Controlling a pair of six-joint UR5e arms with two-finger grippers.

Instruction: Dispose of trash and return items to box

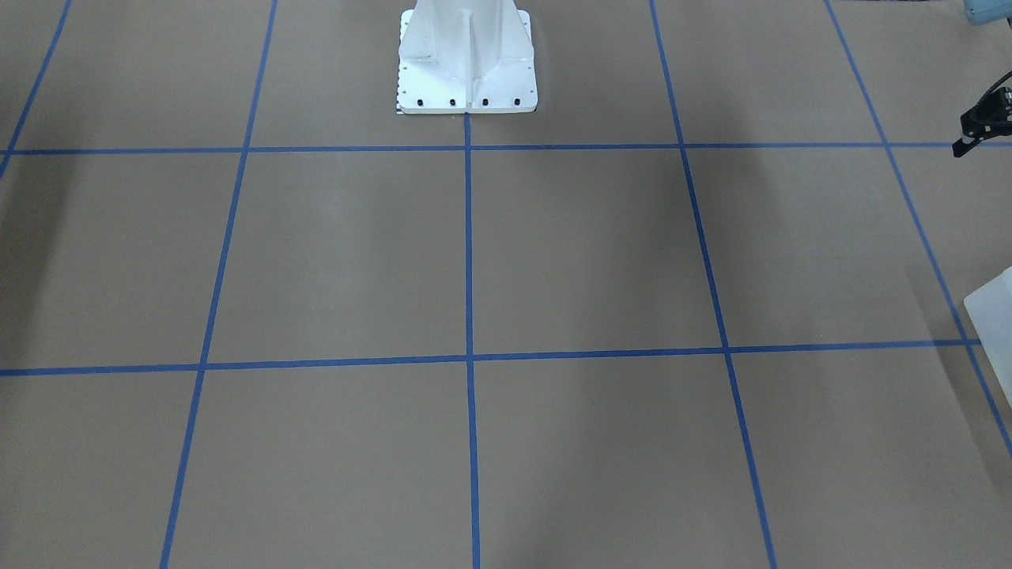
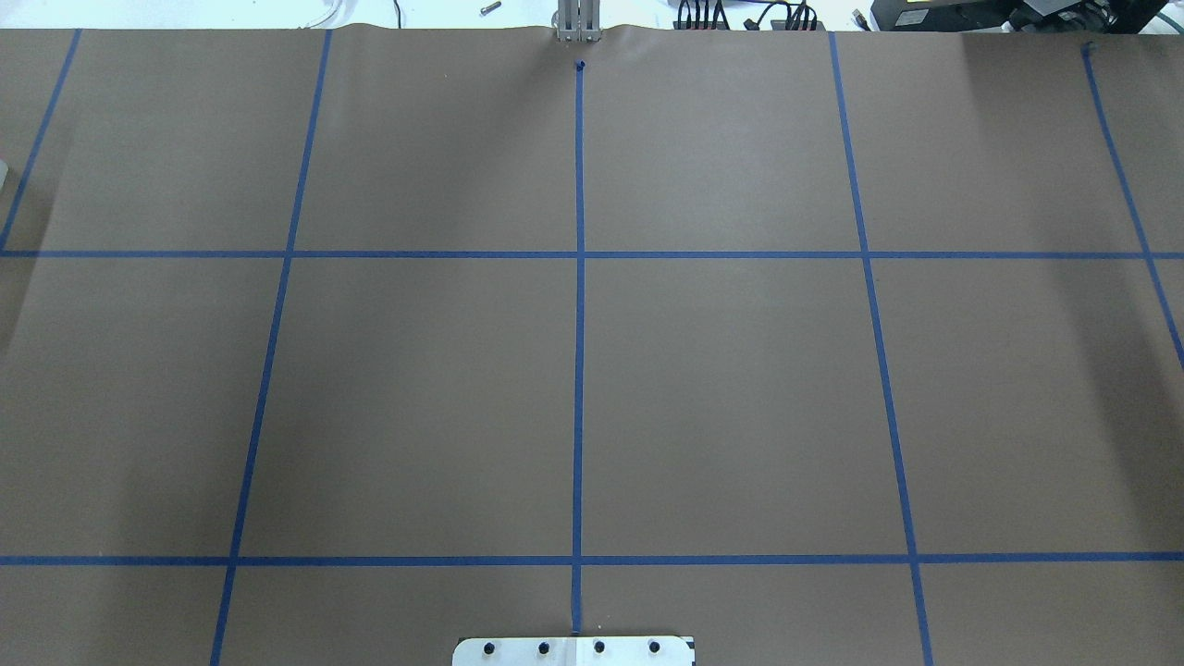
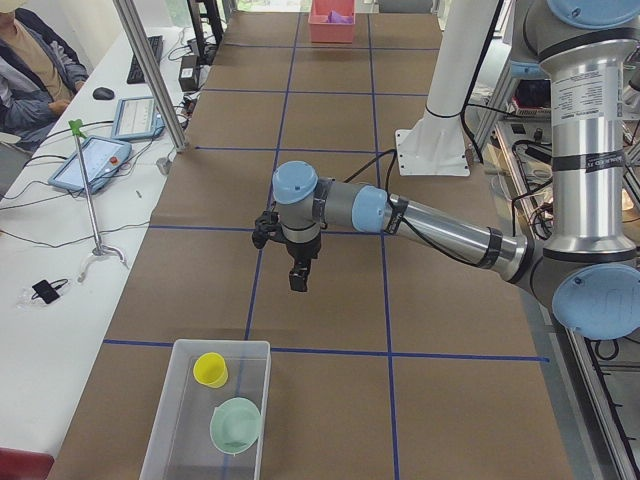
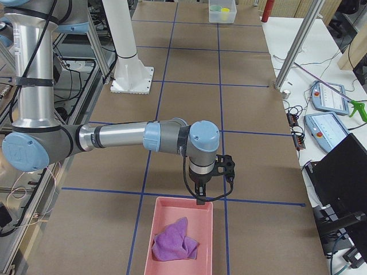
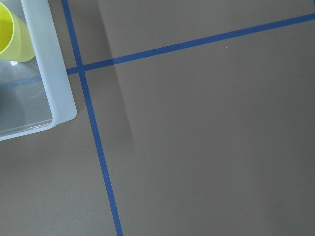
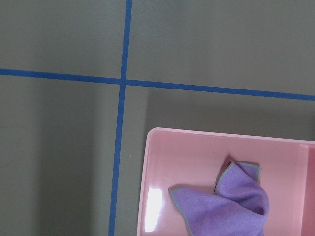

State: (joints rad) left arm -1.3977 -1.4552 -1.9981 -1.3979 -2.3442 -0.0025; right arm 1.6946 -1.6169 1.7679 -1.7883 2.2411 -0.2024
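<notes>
The box (image 3: 222, 343) sits at the robot's left end of the surface (image 2: 740, 407), its frosted corner just entering the front-facing view. Inside it are a yellow cup (image 3: 210, 369) and a pale green bowl (image 3: 237, 424), near each other, which reads as the items already returned. At the opposite end a pink tray (image 4: 148, 240) holds a crumpled purple cloth (image 4: 175, 243); I take that for the disposal spot, though nothing labels it. The left pincer (image 3: 298, 280) hangs pointing down above bare brown paper, a little inboard of the box. Its wrist camera catches only the box's rounded corner and the cup's rim off to one side, so it is beside the box, not over it. The right pincer (image 4: 200, 197) hangs at the tray's inner rim, its camera looking down on the tray's corner and the cloth. Whether either pincer is spread or closed I cannot tell: only the side views show them properly, and no fingers appear in the wrist views. With cup and bowl in the box and the cloth in the tray, the sorting looks finished, each arm waiting near its own container
</notes>
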